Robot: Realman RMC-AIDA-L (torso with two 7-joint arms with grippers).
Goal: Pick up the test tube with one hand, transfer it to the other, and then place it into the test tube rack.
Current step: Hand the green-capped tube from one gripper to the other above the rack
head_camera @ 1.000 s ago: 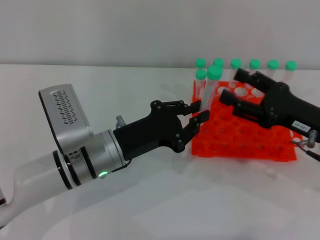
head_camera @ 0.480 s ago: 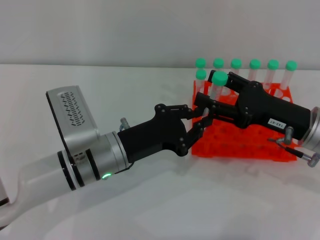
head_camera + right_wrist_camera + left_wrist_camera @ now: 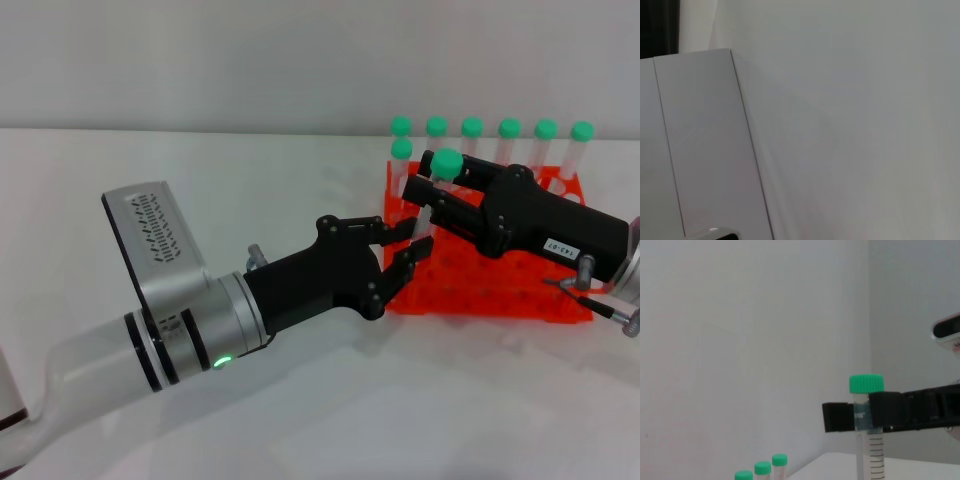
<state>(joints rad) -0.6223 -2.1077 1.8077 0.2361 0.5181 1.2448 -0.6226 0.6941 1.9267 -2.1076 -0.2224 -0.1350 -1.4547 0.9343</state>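
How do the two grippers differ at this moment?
The right gripper is still closing around the test tube just under its green cap; the left gripper is closed on the tube lower down. The right one sits over the orange rack; the left sits lower, at the rack's front-left corner. Both are black and two-fingered.

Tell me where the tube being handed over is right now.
In the head view, the test tube stands upright in the left gripper, over the rack's left end; the right gripper is still closing around it near the cap.

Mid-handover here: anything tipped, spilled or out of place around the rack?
Nothing stands out. The left gripper holds the test tube upright, the right gripper is closing around it just under the cap, and the racked tubes stand straight in the test tube rack.
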